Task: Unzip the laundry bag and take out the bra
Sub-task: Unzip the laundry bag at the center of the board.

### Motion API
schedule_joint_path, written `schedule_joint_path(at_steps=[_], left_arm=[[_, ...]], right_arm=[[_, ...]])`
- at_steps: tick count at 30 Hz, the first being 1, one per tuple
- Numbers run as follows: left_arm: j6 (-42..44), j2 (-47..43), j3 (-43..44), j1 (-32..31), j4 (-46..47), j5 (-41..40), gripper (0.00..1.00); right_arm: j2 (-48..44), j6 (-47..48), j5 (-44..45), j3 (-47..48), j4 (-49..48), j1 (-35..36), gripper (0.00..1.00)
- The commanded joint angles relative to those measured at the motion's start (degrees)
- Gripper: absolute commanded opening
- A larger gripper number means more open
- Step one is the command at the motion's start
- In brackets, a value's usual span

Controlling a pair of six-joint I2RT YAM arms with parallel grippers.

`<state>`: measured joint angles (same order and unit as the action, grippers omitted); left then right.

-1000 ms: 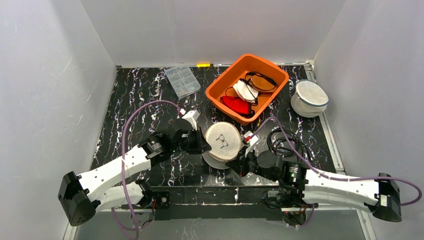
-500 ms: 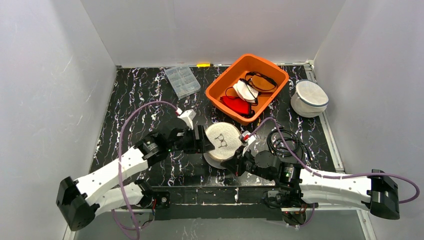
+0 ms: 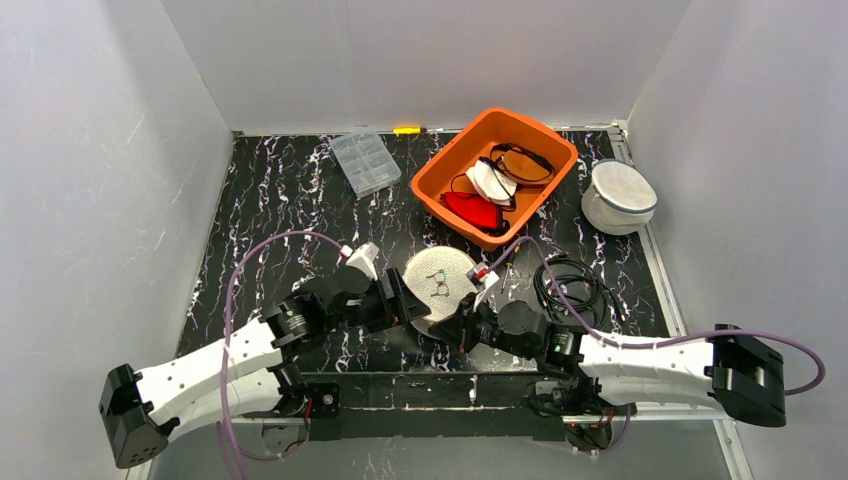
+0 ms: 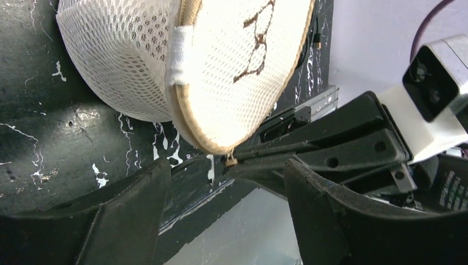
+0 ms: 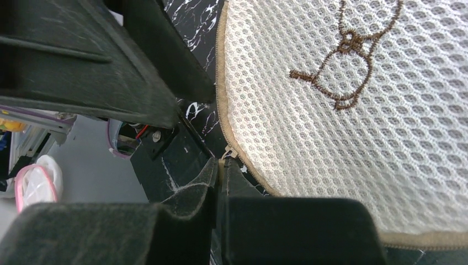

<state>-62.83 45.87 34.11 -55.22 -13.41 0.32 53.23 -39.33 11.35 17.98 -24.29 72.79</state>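
Black white-veined marble-patterned tabletop; clear plastic compartment box and yellow object at far edge; orange plastic bin; blue-trimmed white mesh pouch far right; coiled black cable; tilted round cream mesh laundry bag near centre.

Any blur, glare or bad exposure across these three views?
Top external: evenly lit, sharp, no glare on the laundry bag. Left wrist: mesh crisp, left pincer dark and slightly soft. Right wrist: mesh and zipper pull sharp, right pincer near-black, blurred up close.
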Motion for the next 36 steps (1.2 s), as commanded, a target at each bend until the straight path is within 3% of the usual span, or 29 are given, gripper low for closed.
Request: schedule_joint_path(at_steps=[1, 8, 10, 16, 20, 27, 36], left_arm=[[-3.54, 2.88, 0.19, -0.84, 4.06, -3.92, 0.70], [-4.67, 5.77, 0.29, -1.07, 4.05, -5.97, 0.58], [-5.18, 5.69, -0.44, -1.11, 4.09, -6.92, 0.46], [-4.54, 5.58, 0.58, -1.10, 1.12, -9.26, 0.24], [-3.84, 5.24, 1.39, -1.12, -1.50, -11.20, 0.02], [-2.22, 2.40, 1.71, -1.05, -3.97, -12.53, 0.00], [3.80, 3.31, 4.01, -0.82, -3.67, -8.64, 0.00]], right_arm=[[2.97, -0.93, -1.26, 2.95, -8.50, 0.36, 0.01], [3.62, -1.68, -1.65, 2.84, -10.25, 0.68, 0.01], [3.45, -1.98, -1.73, 2.52, -10.87, 0.71, 0.01], [2.47, -1.89, -2.32, 2.00, -11.15, 0.84, 0.01], [1.33, -1.40, -2.43, 2.19, -9.13, 0.91, 0.01], [-4.26, 0.44, 0.59, 2.65, 1.64, 0.95, 0.01], [-14.93, 0.38, 7.11, 1.68, 13.95, 0.94, 0.01]])
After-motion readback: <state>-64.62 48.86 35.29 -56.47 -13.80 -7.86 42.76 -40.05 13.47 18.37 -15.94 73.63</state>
